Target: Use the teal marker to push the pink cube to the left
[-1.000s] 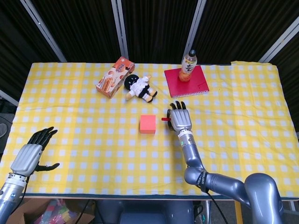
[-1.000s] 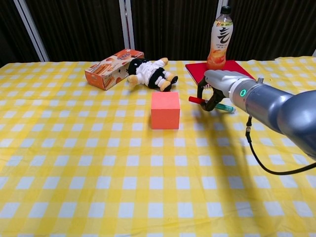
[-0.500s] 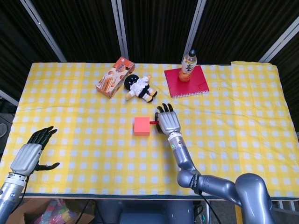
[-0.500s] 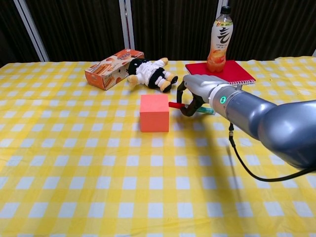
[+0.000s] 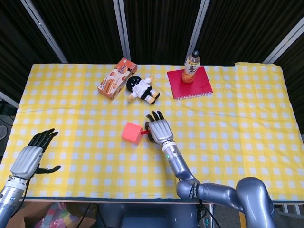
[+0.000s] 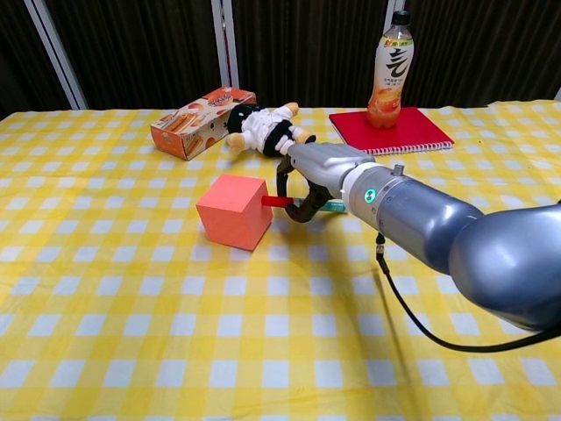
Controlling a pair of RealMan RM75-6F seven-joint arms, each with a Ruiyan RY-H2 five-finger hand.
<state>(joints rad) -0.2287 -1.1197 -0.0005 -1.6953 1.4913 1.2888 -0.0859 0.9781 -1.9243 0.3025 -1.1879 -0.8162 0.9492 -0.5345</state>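
one cube (image 5: 132,132), one bottle (image 5: 191,66) – one doll (image 5: 141,89)

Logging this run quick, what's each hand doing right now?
Left hand: open, holding nothing, near the table's edge.
Right hand: closed on the teal marker, its red tip against the pink cube.

Bare cloth (image 5: 71,128) lies left of pink cube (image 5: 131,133).

The tablecloth (image 5: 237,123) is yellow-and-white checked. The right hand (image 6: 307,180) is silver with black fingers and holds the marker (image 6: 302,204), teal-bodied with a red cap. Left of that hand, the cube (image 6: 232,210) is salmon pink. Beyond the hand lie a red notebook (image 6: 390,132) and an orange box (image 6: 202,121).
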